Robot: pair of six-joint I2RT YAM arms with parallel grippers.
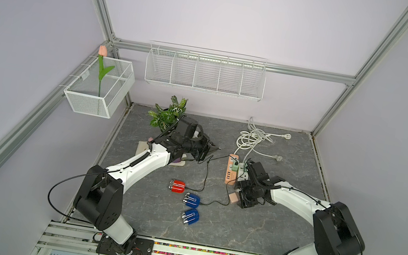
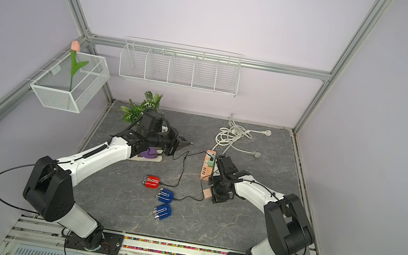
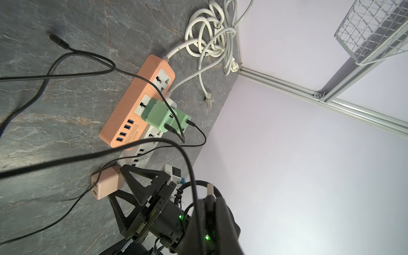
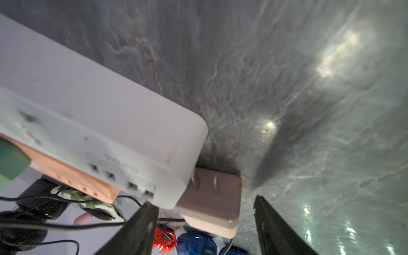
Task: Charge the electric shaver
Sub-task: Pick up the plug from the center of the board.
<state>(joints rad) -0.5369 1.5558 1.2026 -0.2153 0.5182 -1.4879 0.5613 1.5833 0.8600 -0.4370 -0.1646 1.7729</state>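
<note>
Right gripper (image 4: 204,202) fingers spread astride adapter (image 4: 209,196) at white strip's (image 4: 99,123) end, no contact. Left gripper (image 1: 215,148) pressed together. Adapter looks light, rigid, slick: pinch flat sides, avoid prongs (image 4: 215,181).

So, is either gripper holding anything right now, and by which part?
Only the left gripper is holding something. The right gripper is open, straddling the pink square plastic plug adapter without clamping it; the left gripper is shut on the black cable's plug, whose tip sticks out between its fingertips.
</note>
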